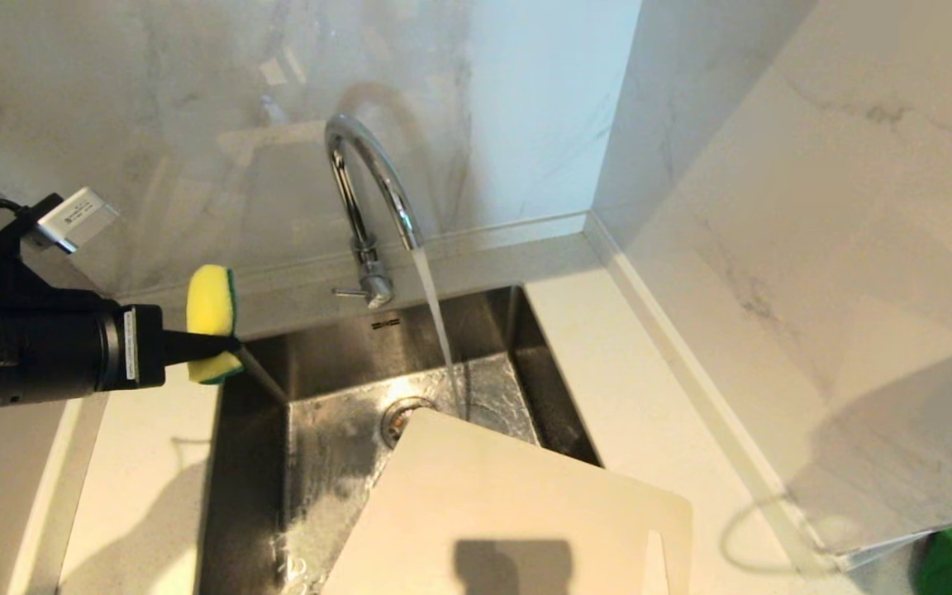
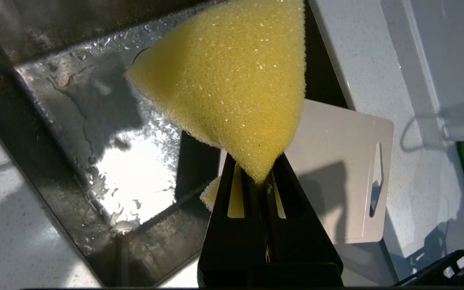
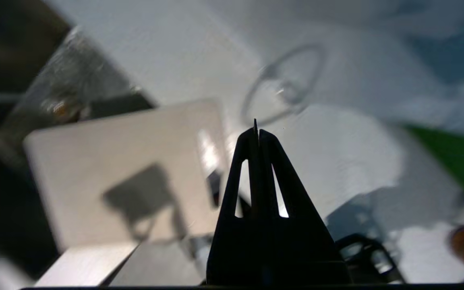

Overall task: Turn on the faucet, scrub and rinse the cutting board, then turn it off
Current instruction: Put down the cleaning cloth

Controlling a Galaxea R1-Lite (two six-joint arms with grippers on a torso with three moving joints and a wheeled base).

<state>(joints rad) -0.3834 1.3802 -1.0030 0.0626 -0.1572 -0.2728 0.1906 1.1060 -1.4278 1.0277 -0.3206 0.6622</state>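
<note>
Left gripper (image 1: 224,347) clamped on a yellow sponge (image 1: 210,312) with a green scouring face, held up above the left rear corner of the sink (image 1: 253,463), over the rim where basin meets counter (image 1: 641,397). Seen from the left wrist: black fingers (image 2: 232,189) pinching the sponge (image 2: 232,80) at its narrow end, foam flaring wide past the tips. Faucet (image 1: 368,190) standing at the middle of the sink's rear edge, chrome gooseneck arching forward, small side lever at the base pointing left, water running in a thin stream from the spout down to the basin floor beside the drain (image 1: 400,413). Cutting board (image 1: 517,521) lying tilted across the front right part of the sink, its far corner just beside the drain and close to where the stream lands, its slot handle toward the right edge, over the counter. Board well apart from the left gripper, lower and to the right of it, sponge not touching it. Right gripper (image 3: 256,131) out of the head view, shown by its own wrist camera with fingers pressed together on nothing, hovering above the counter just beside the handle end of the cutting board (image 3: 115,169), no contact visible.
</note>
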